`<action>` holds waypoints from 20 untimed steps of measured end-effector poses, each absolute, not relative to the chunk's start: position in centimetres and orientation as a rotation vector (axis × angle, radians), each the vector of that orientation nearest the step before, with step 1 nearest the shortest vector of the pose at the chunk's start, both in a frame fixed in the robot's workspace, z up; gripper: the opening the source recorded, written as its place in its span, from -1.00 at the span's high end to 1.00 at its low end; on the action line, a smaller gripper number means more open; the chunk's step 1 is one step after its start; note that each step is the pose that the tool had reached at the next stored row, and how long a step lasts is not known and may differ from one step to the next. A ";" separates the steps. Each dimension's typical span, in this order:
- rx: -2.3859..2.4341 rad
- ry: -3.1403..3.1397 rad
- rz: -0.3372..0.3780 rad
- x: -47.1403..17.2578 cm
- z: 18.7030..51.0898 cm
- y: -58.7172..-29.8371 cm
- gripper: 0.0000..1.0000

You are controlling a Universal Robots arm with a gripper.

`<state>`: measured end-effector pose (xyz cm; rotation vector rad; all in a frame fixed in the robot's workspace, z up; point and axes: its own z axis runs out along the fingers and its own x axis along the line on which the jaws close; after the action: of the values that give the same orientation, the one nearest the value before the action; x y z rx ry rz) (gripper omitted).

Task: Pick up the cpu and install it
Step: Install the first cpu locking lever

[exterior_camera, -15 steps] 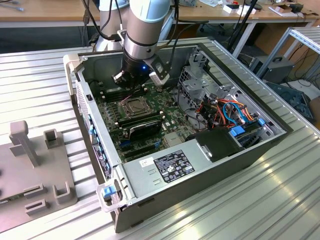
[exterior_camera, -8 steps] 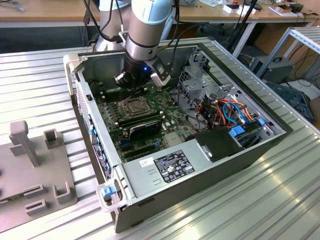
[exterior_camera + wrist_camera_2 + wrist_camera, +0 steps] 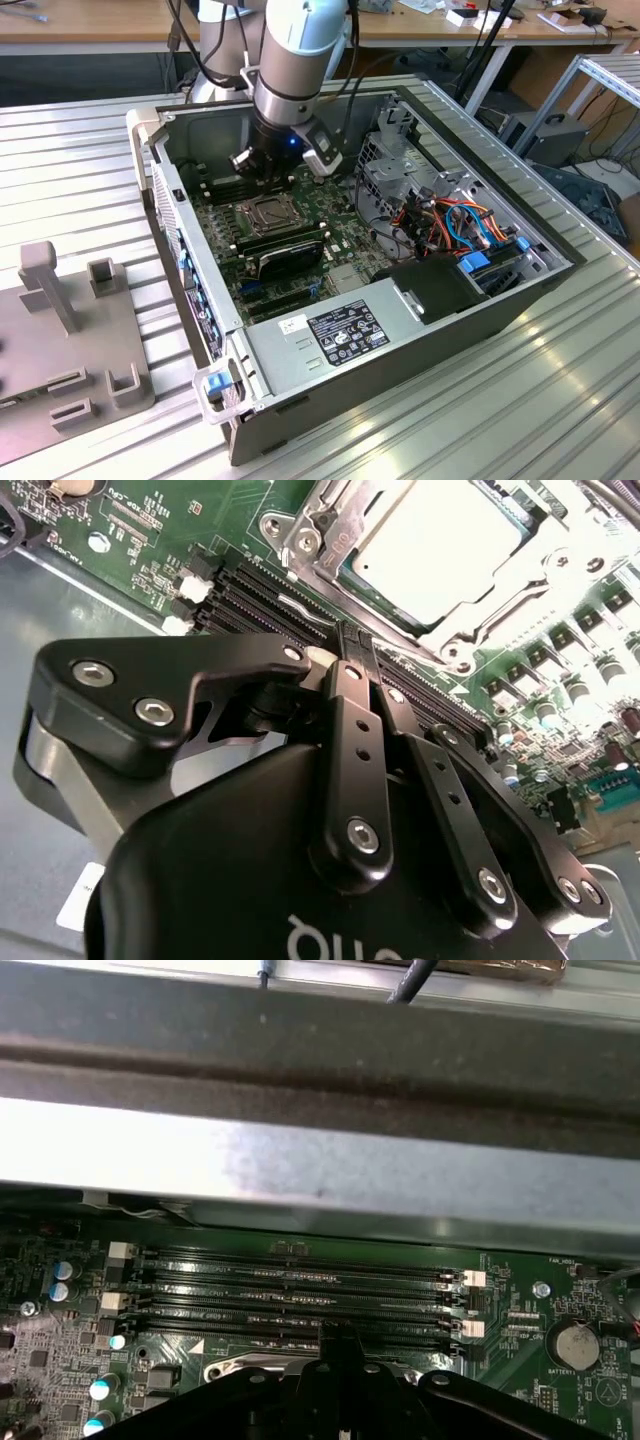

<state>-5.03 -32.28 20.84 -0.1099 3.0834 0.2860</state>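
Beside cpu (image 3: 430, 540) — memory slots (image 3: 300, 1285), pincer (image 3: 362, 655)

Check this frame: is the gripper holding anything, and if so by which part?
Nothing is held. The gripper has its fingers closed together with nothing between them, above the memory slots, while the cpu sits in its socket frame.

a ribbed metal table (image 3: 560, 400) carries an open computer case (image 3: 400, 350) and a grey fixture block (image 3: 60, 340).
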 end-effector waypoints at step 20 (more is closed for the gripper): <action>-0.110 3.085 0.276 -4.4 20.3 -32.1 0.79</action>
<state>-4.44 -32.06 20.31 -0.1101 3.0847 0.2759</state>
